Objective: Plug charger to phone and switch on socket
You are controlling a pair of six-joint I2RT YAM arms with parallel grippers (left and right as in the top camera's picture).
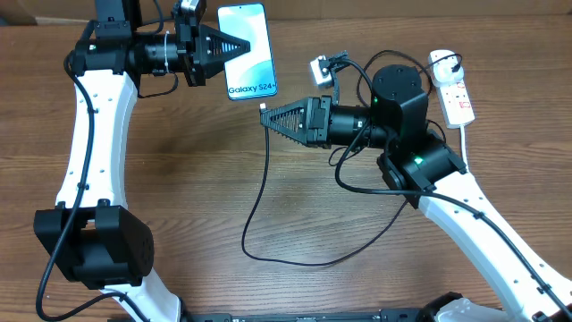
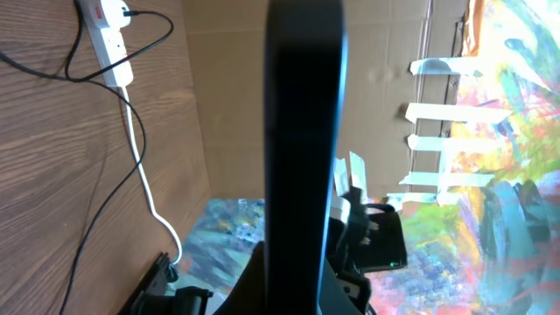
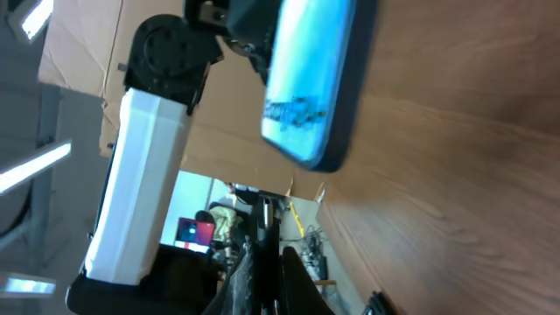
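Observation:
My left gripper (image 1: 238, 45) is shut on the left edge of the phone (image 1: 248, 49), whose light blue screen reads "Galaxy S24+". The left wrist view shows the phone (image 2: 302, 131) edge-on as a dark bar rising from the jaws. A little below and to the right of the phone's lower end, my right gripper (image 1: 266, 116) is shut on the charger's connector tip (image 1: 263, 107), a short gap away. The phone (image 3: 315, 79) hangs just ahead of that tip (image 3: 263, 210). The black cable (image 1: 255, 215) loops over the table. The white socket (image 1: 452, 85) lies at the far right with a white plug (image 1: 444, 61) in it.
The socket's thick white cord (image 1: 466, 139) runs down past the right arm. In the left wrist view the socket (image 2: 109, 26) and its cord (image 2: 144, 175) lie at the table's edge. The left arm's white link (image 3: 144, 184) stands beside the phone. A small camera unit (image 1: 323, 70) rides above the right gripper.

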